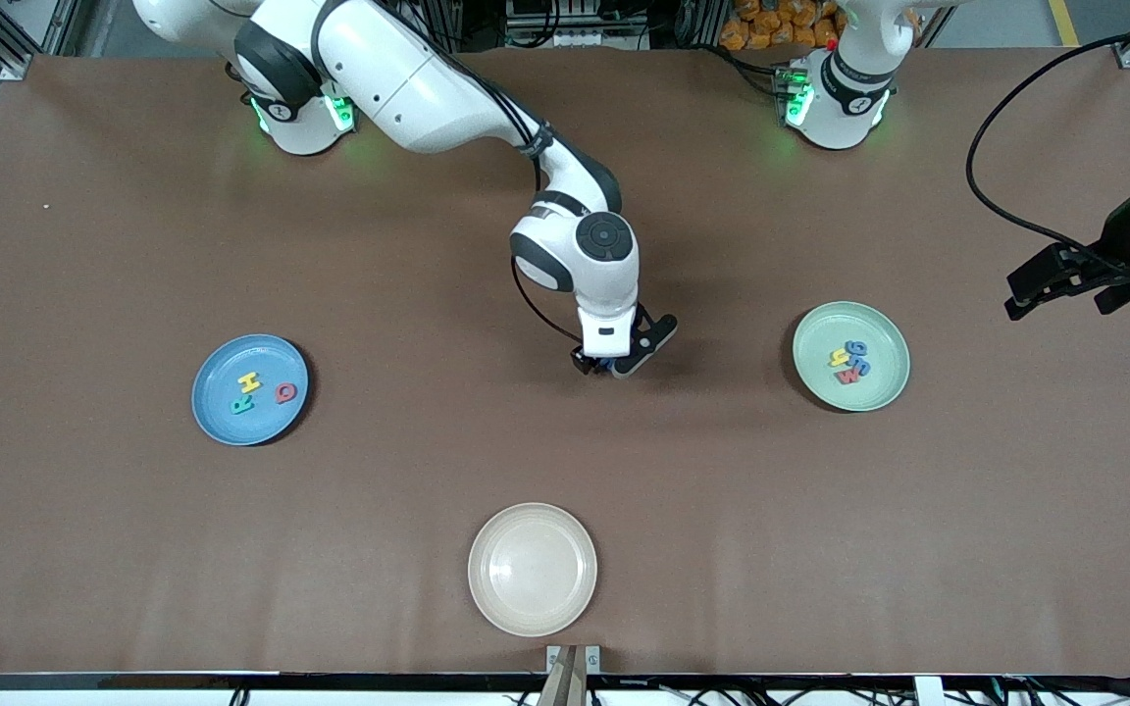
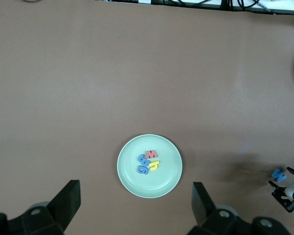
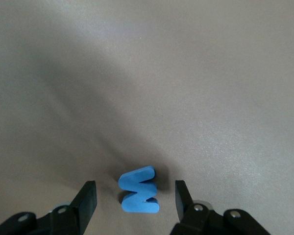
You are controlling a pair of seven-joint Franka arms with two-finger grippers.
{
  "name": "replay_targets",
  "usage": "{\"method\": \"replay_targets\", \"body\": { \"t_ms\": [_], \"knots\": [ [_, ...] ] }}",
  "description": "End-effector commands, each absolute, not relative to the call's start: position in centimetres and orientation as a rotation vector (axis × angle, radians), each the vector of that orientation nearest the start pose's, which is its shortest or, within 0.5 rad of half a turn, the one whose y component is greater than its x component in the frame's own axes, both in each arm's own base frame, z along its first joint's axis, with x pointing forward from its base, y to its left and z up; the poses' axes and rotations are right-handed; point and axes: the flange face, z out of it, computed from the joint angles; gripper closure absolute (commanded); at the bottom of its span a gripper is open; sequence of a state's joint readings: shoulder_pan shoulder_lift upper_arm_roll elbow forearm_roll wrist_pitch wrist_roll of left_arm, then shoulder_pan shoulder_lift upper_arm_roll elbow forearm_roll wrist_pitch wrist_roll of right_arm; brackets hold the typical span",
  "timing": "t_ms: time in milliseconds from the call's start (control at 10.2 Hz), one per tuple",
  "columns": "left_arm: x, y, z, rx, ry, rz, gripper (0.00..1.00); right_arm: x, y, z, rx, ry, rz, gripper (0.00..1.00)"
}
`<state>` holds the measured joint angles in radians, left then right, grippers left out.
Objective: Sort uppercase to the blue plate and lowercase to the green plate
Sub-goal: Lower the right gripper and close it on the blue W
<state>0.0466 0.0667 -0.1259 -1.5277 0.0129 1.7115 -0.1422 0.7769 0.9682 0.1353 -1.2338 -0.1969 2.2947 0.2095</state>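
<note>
My right gripper [image 1: 612, 365] is open and low at the table's middle, its fingers either side of the blue W/M [image 3: 138, 191], which lies flat on the table between the fingers [image 3: 86, 198]. The blue plate [image 1: 222, 427], toward the right arm's end, holds the yellow H [image 1: 248, 381], teal R [image 1: 241, 403] and red Q [image 1: 285, 393]. The green plate [image 1: 884, 387], toward the left arm's end, holds the yellow h [image 2: 155, 165], red w [image 2: 151, 154] and two blue letters [image 2: 142, 164]. My left gripper [image 1: 1055, 284] waits open and empty in the air near the table's end.
A cream-beige plate [image 1: 532, 569] with nothing in it sits near the front edge of the brown table, nearer to the camera than my right gripper. The left wrist view also shows the green plate [image 2: 159, 183] and the blue W/M [image 2: 279, 174] by my right gripper.
</note>
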Motion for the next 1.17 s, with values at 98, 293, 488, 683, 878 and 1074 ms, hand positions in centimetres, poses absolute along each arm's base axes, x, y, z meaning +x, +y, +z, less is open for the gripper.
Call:
{"method": "replay_targets", "body": {
  "t_ms": [98, 293, 488, 683, 878, 1074],
  "knots": [
    [58.9, -4.3, 62.5, -3.152, -0.124, -0.185, 0.0, 49.5, 58.8, 18.1, -2.901, -1.193, -0.178, 0.3],
    [58.8, -4.4, 62.5, -3.152, -0.122, -0.185, 0.0, 49.5, 58.8, 18.0, -2.904, -1.184, -0.175, 0.35],
    [58.8, -4.5, 62.5, -3.151, -0.119, -0.185, 0.0, 49.6, 58.9, 18.0, -2.901, -1.183, -0.18, 0.43],
    [58.8, -4.5, 62.5, -3.151, -0.119, -0.185, 0.0, 49.6, 58.9, 18.1, -2.904, -1.178, -0.182, 0.67],
    [58.8, -4.5, 62.5, -3.153, -0.119, -0.185, 0.0, 50.1, 58.8, 18.7, -2.901, -1.158, -0.203, 0.83],
    [58.8, -4.5, 62.5, -3.151, -0.119, -0.185, 0.0, 50.0, 58.9, 19.5, -2.901, -1.162, -0.205, 1.0]
  ]
}}
